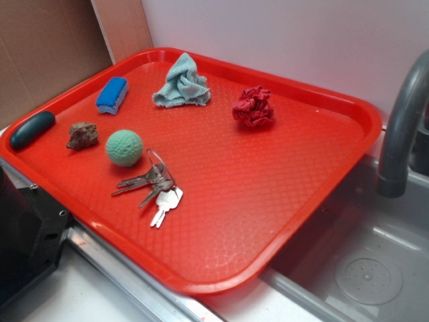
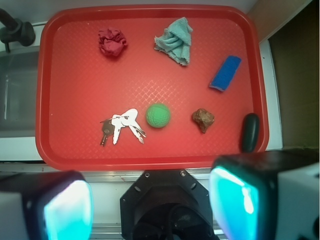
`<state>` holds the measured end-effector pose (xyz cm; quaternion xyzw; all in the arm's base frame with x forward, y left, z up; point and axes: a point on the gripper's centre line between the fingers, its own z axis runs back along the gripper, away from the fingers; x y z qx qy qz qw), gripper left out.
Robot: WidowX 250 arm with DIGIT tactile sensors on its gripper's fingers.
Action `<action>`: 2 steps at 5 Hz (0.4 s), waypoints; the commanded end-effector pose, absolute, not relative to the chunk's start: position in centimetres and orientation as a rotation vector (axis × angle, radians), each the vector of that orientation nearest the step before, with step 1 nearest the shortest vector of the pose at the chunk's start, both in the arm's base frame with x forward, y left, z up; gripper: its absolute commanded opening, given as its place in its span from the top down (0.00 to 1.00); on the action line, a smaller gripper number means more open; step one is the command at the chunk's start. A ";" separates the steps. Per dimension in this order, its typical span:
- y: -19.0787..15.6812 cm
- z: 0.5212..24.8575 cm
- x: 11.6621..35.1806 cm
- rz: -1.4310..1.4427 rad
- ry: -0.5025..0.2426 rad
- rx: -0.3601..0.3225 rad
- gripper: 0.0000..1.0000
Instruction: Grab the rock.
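The rock (image 1: 82, 135) is a small lumpy brown-grey stone lying on the red tray (image 1: 255, 194) near its left end, between a green ball (image 1: 125, 147) and a dark oblong object (image 1: 31, 129). In the wrist view the rock (image 2: 203, 119) sits right of the ball (image 2: 158, 115), far below the camera. My gripper (image 2: 150, 205) hangs high over the tray's near edge, above the black robot base. It is open, its cyan pads (image 2: 235, 205) wide apart with nothing between them. The exterior view does not show the gripper.
Also on the tray are keys (image 1: 155, 184), a dark red cloth wad (image 1: 254, 107), a teal cloth (image 1: 182, 84) and a blue sponge (image 1: 112, 94). A grey faucet (image 1: 402, 121) and sink (image 1: 369, 268) lie beyond the tray's right side. Cardboard stands at the back left.
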<state>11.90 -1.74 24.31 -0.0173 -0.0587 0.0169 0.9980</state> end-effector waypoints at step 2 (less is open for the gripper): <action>3.3 19.3 8.6 0.239 0.010 -0.021 0.00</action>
